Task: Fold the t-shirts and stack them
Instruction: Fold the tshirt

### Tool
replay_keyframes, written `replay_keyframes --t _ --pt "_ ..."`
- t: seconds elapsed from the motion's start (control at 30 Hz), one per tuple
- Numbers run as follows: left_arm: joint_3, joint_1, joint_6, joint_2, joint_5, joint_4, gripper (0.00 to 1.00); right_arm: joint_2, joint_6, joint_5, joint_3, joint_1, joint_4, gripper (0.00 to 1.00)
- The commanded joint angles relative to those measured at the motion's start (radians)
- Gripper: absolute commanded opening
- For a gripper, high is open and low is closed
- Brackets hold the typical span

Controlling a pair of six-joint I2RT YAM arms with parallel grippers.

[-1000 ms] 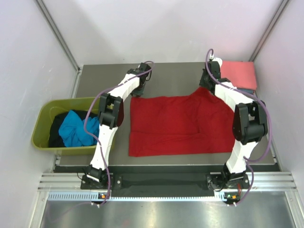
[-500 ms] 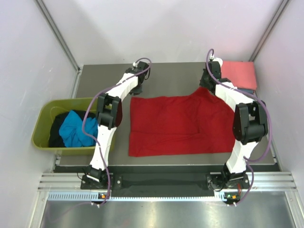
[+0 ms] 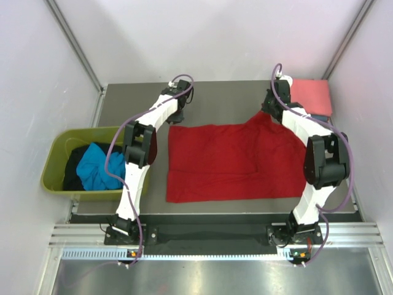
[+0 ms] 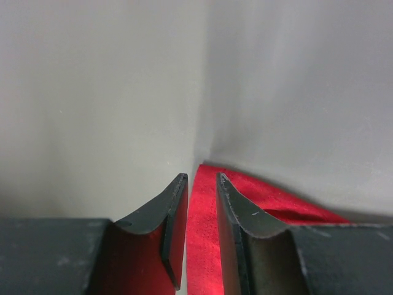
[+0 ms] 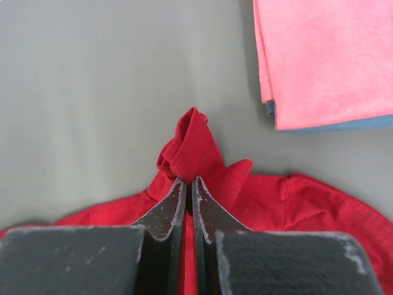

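With my left gripper (image 4: 201,177) drawn slightly back, jaws apart beside a far corner of the red t-shirt (image 3: 227,163), I am pinching its bunched far-right edge tight in my right gripper (image 5: 189,179).

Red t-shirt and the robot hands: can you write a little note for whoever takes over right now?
Right hand: shut, pinching a bunched bit of the red t-shirt at its far right corner.
Left hand: fingers apart, at the shirt's far left corner, holding nothing that I can see.
Done: a folded salmon-pink t-shirt lies on a blue t-shirt at the far right corner of the table.
Left: fold the red t-shirt, now spread flat, and stack it; then the turquoise t-shirt and black t-shirt in the green tub.
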Motion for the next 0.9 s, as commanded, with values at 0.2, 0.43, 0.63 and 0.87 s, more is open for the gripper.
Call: replay_keyframes --t 0.2,0.43,0.63,0.87 --pt "-0.004 0.008 -0.069 -0.016 -0.013 -0.038 0.31 -0.08 0.014 -0.014 -0.02 -0.009 0.046 0.0" --pt "-0.024 0.017 -0.08 0.005 0.002 -0.028 0.31 -0.083 0.015 -0.02 -0.026 -0.012 0.05 0.0" --pt "-0.079 0.017 -0.101 0.011 0.024 -0.004 0.31 -0.083 0.021 -0.028 -0.031 -0.017 0.056 0.0" --pt "-0.09 0.017 -0.089 0.03 0.047 0.008 0.18 -0.091 0.021 -0.028 -0.035 -0.017 0.058 0.0"
